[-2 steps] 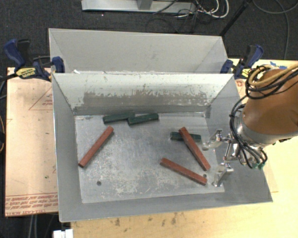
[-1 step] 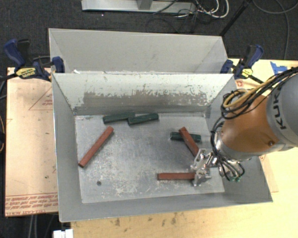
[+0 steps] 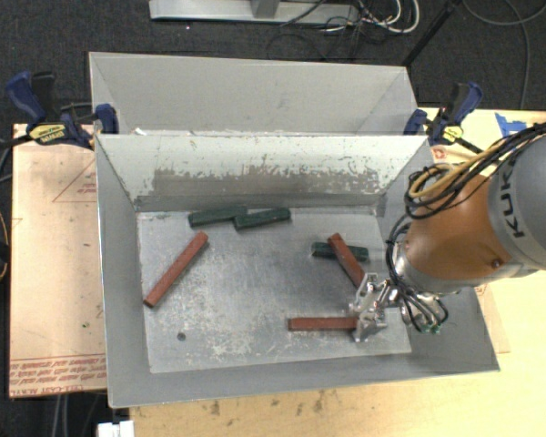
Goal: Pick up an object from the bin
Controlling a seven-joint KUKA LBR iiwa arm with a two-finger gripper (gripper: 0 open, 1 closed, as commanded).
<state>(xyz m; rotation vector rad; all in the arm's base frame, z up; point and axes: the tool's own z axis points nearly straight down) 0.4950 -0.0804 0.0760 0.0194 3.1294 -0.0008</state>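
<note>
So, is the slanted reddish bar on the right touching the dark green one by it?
Touching: the camera view shows the reddish bar lying across the dark green bar, overlapping it.

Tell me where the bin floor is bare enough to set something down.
The widest bare patch is mid-floor, between the slanted red-brown bar on the left, the two dark green bars at the back and the flat red-brown bar in front. The front left corner is also free. The right is crowded around the gripper and the crossed bars.
</note>
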